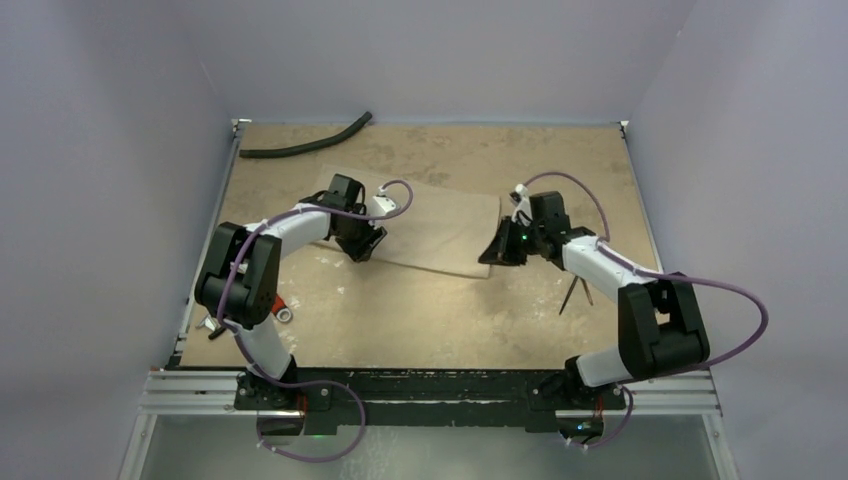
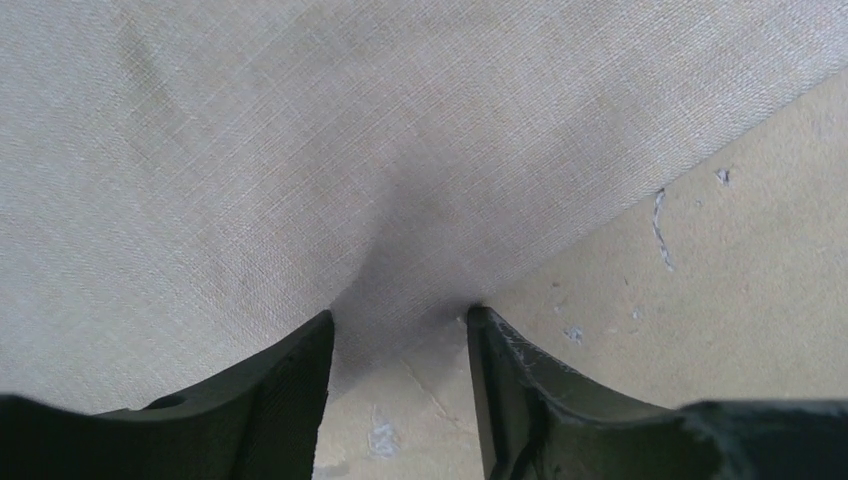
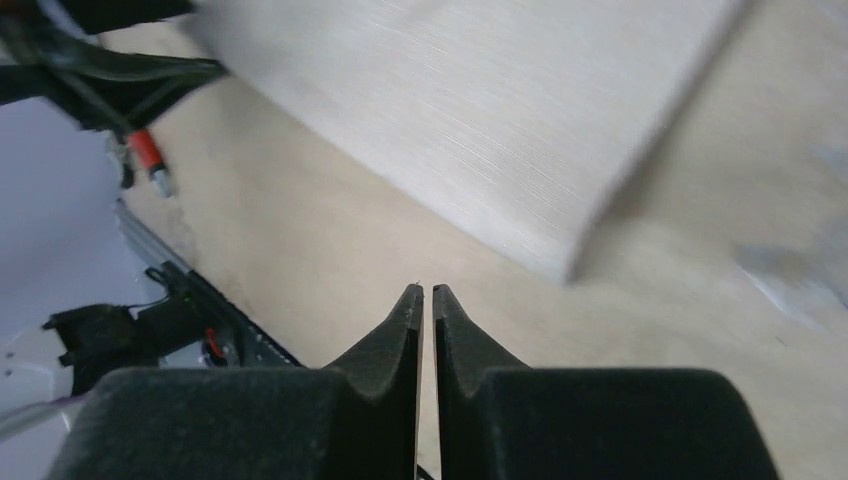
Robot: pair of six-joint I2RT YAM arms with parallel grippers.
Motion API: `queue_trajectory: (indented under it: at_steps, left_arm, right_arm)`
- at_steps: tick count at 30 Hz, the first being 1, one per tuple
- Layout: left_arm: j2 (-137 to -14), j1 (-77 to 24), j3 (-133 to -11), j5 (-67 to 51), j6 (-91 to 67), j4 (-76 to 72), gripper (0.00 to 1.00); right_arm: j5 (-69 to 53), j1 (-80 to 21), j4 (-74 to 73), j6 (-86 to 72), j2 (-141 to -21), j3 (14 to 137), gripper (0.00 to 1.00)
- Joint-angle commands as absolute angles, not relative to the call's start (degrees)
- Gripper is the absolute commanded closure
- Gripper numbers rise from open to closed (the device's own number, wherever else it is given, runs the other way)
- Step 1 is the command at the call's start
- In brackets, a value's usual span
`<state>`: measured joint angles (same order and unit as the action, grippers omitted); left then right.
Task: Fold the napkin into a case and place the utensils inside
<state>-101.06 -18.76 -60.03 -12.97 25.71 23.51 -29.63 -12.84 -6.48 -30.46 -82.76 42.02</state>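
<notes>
The beige napkin point(image 1: 430, 228) lies flat as a long folded strip across the middle of the table. My left gripper point(image 1: 366, 246) stands at its near left edge. In the left wrist view the left gripper point(image 2: 400, 322) is open, its tips straddle the cloth's edge, and the napkin point(image 2: 300, 150) fills the upper left of the view. My right gripper point(image 1: 497, 249) is by the strip's right end. In the right wrist view the right gripper point(image 3: 427, 292) is shut on nothing, just above bare table near the napkin's corner point(image 3: 480, 110). Slim dark utensils point(image 1: 571, 294) lie beside my right forearm.
A long black curved hose point(image 1: 305, 147) lies at the back left. A small red part and a metal ring point(image 1: 284, 312) sit by the left arm's base. Grey walls close in the table on three sides.
</notes>
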Motion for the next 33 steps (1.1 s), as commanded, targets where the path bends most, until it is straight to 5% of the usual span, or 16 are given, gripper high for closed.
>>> queue_trajectory:
  at_steps: [1, 11, 23, 33]
  left_arm:
    - [-101.3, -18.2, -63.8, -12.8, 25.0, 34.5, 0.44]
    - [-99.3, -18.3, -70.9, -17.6, 19.8, 36.4, 0.38]
    - [-102.0, -14.0, -66.2, -14.2, 19.1, 35.1, 0.71]
    - [-104.2, -3.4, -66.8, -12.4, 23.2, 36.0, 0.79]
  right_arm:
    - [-31.3, -19.2, -4.5, -33.2, -83.8, 49.7, 0.90]
    - [-28.1, -24.3, 6.7, -40.2, -102.7, 56.3, 1.00]
    - [-23.0, -23.8, 4.1, -37.2, -105.3, 50.8, 1.00]
    - [-21.5, -19.5, 3.2, -34.2, -102.6, 45.7, 1.00]
